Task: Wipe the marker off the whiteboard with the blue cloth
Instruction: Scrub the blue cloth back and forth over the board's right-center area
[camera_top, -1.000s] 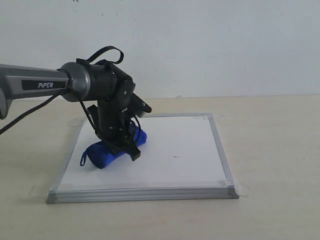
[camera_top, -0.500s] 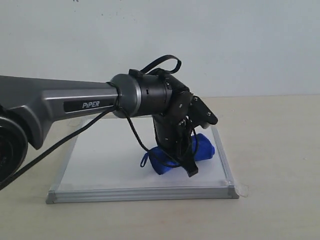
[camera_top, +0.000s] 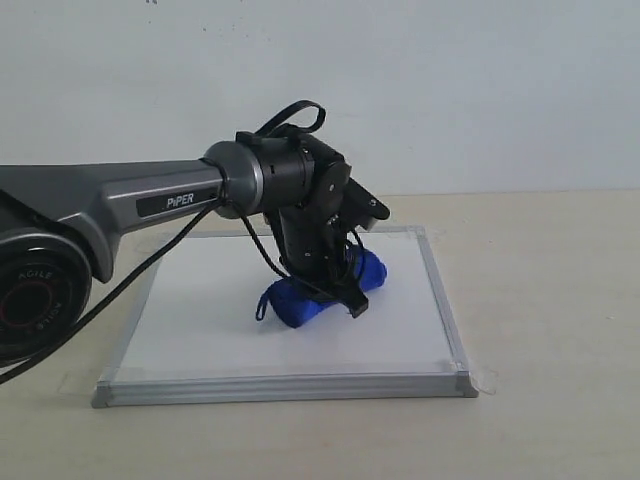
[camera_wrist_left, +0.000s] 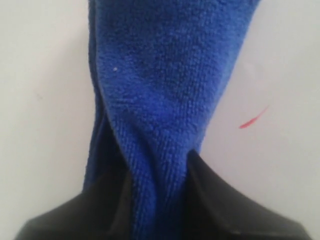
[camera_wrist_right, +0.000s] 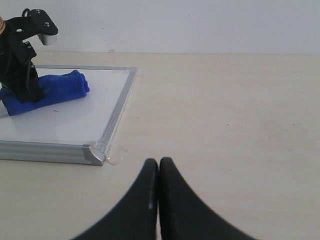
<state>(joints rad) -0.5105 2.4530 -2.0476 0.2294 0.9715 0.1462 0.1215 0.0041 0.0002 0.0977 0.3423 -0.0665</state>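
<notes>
Fuzzy-napped blue cloth (camera_wrist_left: 160, 75) rests on smooth, metal-framed whiteboard (camera_top: 200, 320).

Looks like a robotics lab or test station. Bare white wall (camera_top: 500, 80) behind a plain beige counter (camera_top: 550, 300); grey arm (camera_top: 130, 200) lettered PiPER, with a loose black cable (camera_top: 170, 255). Whiteboard (camera_top: 200, 320) lying flat on the counter, clear tape (camera_top: 487, 379) at its corners.
</notes>
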